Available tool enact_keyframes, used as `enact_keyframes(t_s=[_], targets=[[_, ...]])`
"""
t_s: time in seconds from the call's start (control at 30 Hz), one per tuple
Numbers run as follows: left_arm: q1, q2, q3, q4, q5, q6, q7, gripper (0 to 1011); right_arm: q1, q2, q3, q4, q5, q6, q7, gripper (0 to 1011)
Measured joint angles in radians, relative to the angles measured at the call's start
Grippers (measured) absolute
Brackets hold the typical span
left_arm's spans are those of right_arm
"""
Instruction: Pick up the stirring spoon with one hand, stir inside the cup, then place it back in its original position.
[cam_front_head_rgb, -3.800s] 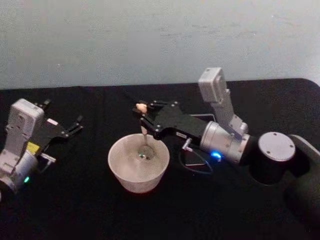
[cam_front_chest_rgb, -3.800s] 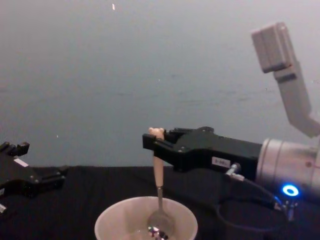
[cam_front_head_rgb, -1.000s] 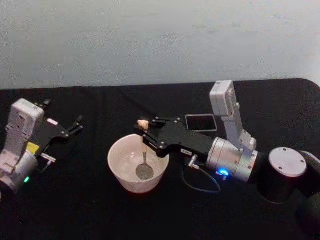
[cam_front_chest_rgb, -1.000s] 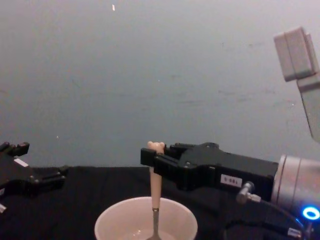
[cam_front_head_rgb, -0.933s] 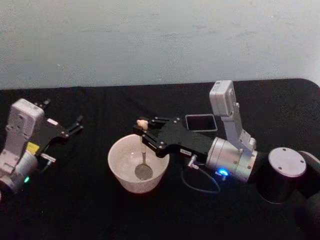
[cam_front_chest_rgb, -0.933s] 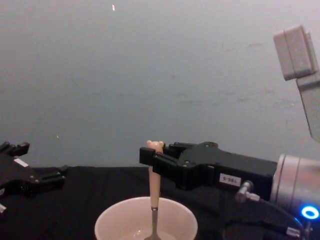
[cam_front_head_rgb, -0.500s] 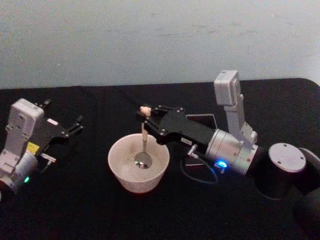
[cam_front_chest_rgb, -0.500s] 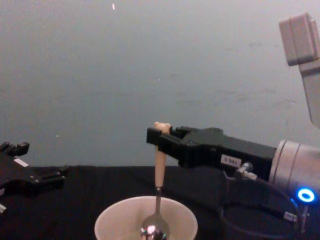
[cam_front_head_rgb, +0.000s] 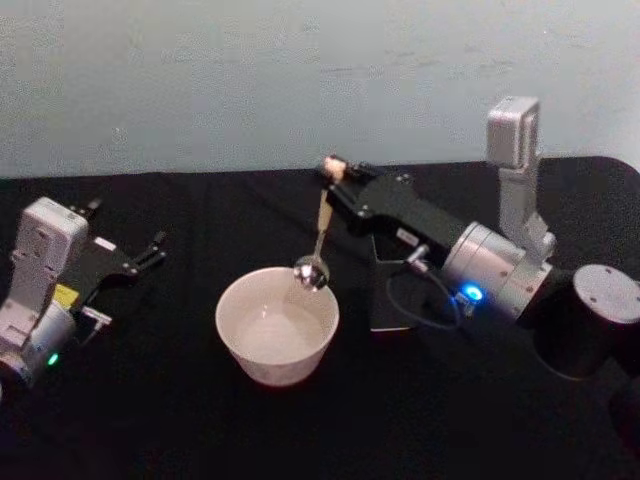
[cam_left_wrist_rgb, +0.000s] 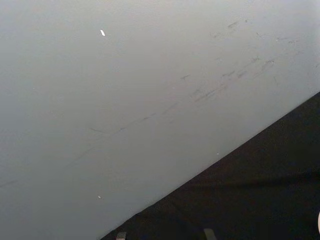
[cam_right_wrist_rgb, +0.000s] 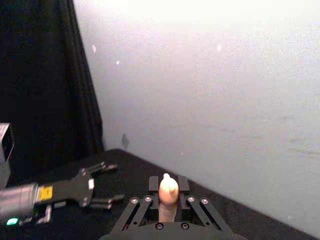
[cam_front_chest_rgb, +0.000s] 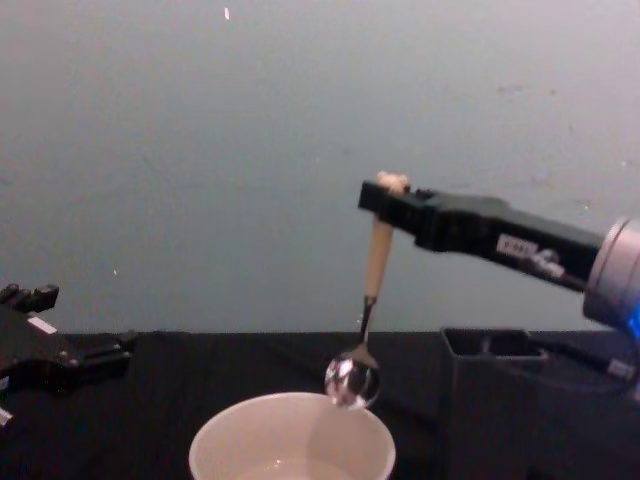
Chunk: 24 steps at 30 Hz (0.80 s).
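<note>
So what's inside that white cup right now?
The cup shows just its pale bottom; any liquid is unclear. The stirring spoon hangs above its rim, held by the right tool.

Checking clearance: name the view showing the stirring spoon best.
Chest view: the stirring spoon hangs side-on from the right hand, bowl near the cup rim. Head view shows it smaller; right wrist view, its bear-head tip.

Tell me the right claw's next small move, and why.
Probably carry the stirring spoon sideways toward the dark holder: the right claw grips its handle, its bowl hangs clear above the rim of the cup, and the holder stands open just to the right. The left claw sits parked far left.
</note>
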<state>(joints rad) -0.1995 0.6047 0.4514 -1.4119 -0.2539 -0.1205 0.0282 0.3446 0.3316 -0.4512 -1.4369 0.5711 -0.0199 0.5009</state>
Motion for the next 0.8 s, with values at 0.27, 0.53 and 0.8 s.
enact_keyframes(t_s=[0.27,0.53,0.8], targets=[[0.0,0.0,0.0,0.0,0.0,0.0,0.0,1001,-0.015,0.012,0.051,-0.042,0.041,0.0,-0.03,224],[0.0,0.0,0.0,0.0,0.0,0.0,0.0,1001,-0.036,0.028,0.097,-0.079,0.079,-0.006,-0.053,224],[0.0,0.0,0.0,0.0,0.0,0.0,0.0,1001,-0.074,0.057,0.135,-0.127,0.099,-0.026,-0.065,224]])
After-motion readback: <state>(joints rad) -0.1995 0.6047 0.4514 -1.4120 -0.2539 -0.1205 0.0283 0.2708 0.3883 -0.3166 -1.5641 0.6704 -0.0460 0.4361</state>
